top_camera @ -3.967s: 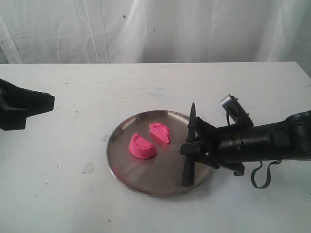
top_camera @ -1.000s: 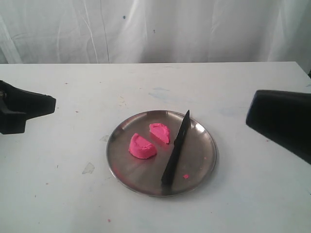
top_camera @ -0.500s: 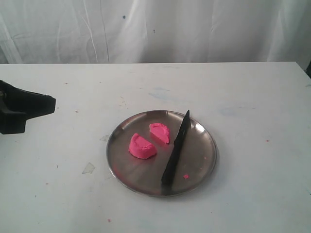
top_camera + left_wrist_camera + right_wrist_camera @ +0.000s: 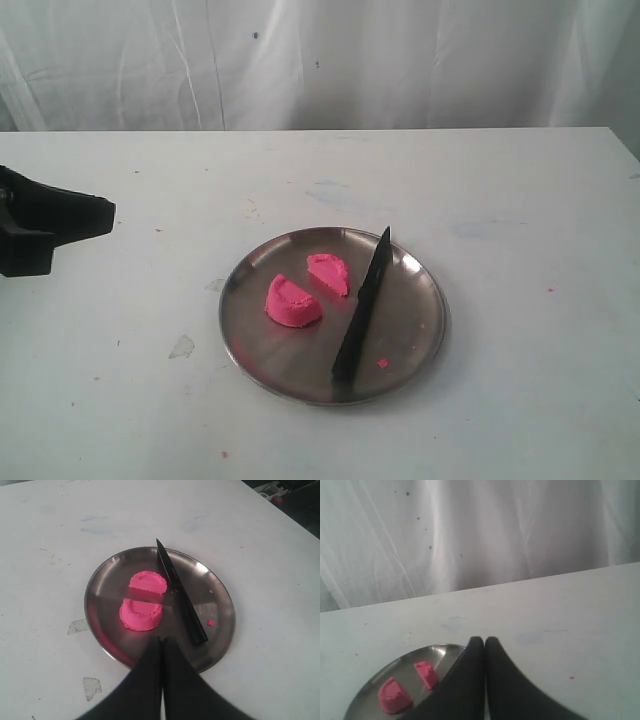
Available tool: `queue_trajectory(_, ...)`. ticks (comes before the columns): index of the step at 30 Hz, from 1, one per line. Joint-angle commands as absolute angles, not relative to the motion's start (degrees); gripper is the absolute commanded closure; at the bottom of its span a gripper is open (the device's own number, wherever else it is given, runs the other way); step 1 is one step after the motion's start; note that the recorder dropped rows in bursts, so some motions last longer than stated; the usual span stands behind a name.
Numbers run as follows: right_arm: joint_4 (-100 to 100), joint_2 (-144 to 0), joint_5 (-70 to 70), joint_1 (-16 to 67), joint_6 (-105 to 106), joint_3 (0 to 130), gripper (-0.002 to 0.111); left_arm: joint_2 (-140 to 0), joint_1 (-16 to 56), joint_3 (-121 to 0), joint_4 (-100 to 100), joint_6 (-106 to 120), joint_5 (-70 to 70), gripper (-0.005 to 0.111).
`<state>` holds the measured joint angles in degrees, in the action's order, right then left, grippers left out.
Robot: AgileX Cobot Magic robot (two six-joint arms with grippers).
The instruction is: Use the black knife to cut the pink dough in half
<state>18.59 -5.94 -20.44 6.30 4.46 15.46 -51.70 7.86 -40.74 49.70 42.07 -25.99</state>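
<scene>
Exterior view: the pink dough is lying in two half-round pieces left of centre on the steel plate, looking soft and easily squashed. The black knife, stiff and light, is resting diagonally, tip toward upper right, handle toward the bottom rim, the likely hold.

Left wrist view: the left tool is hovering, fingers pressed together, above the plate's lower rim.

Right wrist view: the right tool, also pinched together and empty, is hanging over the white desk.
</scene>
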Motion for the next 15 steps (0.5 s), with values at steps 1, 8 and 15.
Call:
queue_trajectory(1,11.49,-2.69,-14.45,5.90,1.20,10.04,0.108,-51.30,7.86,-40.44,50.46,42.15,-26.58,0.107)
queue_trajectory(8,11.20,0.00,-6.89,5.64,1.07,1.74,0.108,-51.30,7.86,-40.44,50.46,42.15,-26.58,0.107)
queue_trajectory(15,10.37,0.00,-8.23,5.64,1.07,0.00,0.108,-51.30,7.86,-40.44,50.47,42.15,-26.57,0.107)
